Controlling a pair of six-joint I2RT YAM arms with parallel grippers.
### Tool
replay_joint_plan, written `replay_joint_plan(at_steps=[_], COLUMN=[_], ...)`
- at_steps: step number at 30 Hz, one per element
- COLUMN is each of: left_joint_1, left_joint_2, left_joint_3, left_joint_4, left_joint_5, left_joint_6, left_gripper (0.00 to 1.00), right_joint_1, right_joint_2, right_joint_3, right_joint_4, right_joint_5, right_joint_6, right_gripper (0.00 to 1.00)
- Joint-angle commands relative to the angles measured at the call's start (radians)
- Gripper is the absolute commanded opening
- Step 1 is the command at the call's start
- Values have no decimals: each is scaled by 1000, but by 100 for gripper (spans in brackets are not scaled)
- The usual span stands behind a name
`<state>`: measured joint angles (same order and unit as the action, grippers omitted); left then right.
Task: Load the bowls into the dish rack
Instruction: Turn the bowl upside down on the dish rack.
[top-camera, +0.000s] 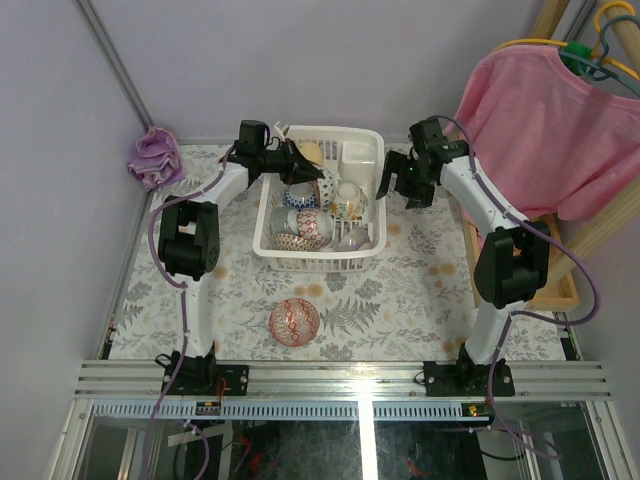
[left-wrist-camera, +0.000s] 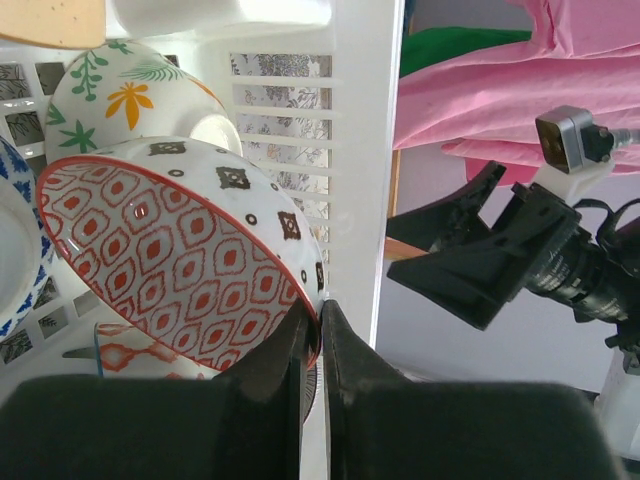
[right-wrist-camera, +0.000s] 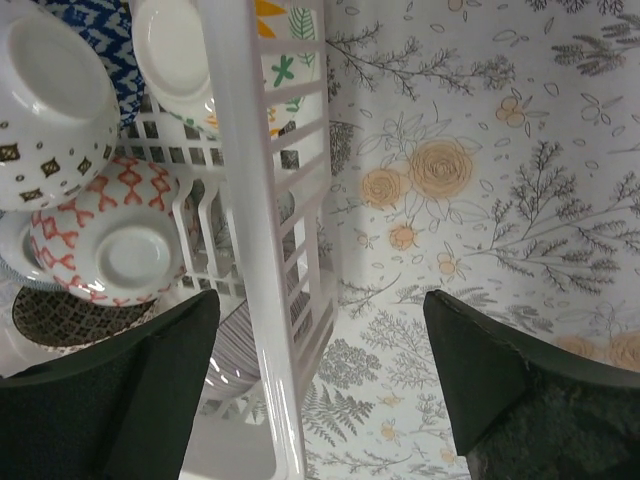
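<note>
A: Progress?
B: Mostly done. Several bowls sat in the dish rack. One red bowl lay on the counter, well apart from it.
A: Arms?
B: Left fingers pinched the rim of a red-diamond bowl inside the rack. Right fingers were spread wide astride the rack's wall, holding nothing.

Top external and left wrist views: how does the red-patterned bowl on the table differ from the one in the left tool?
The round red-patterned ceramic bowl on the table lies outside the white plastic dish rack; the red-lined bowl with a white outside is inside it. The table bowl stands mouth up; the racked bowl is tipped sideways. The table bowl is free; the left tool pinches the racked bowl's rim. Both have red-patterned insides.
</note>
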<state>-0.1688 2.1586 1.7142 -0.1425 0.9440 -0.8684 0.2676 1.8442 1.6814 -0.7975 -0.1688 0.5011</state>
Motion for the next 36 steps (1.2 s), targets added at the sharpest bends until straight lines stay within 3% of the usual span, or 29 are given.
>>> replay_joint_plan(at_steps=[1, 7, 9, 11, 12, 15, 28, 36], left_joint_1=[22, 24, 25, 26, 27, 34, 101, 147], left_joint_2=[-33, -35, -39, -42, -46, -56, -79, -23], left_joint_3=[1, 1, -7, -17, -22, -36, -70, -3], left_joint_4=[18, 10, 9, 12, 12, 7, -83, -108], left_joint_5=[27, 23, 20, 18, 18, 13, -32, -30], left_joint_6=[-24, -19, -17, -16, -14, -6, 89, 98], left_gripper=[0, 0, 0, 1, 1, 1, 2, 3], right_joint_1=[22, 85, 97, 101, 101, 101, 102, 102], right_joint_2=[47, 163, 198, 216, 221, 219, 199, 191], right_joint_3=[97, 226, 257, 275, 279, 272, 231, 211], right_joint_4=[67, -18, -48, -67, -75, -79, -60, -53], right_joint_5=[3, 138, 172, 186, 196, 211, 190, 182], right_joint_6=[-9, -58, -69, -73, -75, -80, -76, -78], right_gripper=[89, 77, 57, 24, 11, 1, 0, 0])
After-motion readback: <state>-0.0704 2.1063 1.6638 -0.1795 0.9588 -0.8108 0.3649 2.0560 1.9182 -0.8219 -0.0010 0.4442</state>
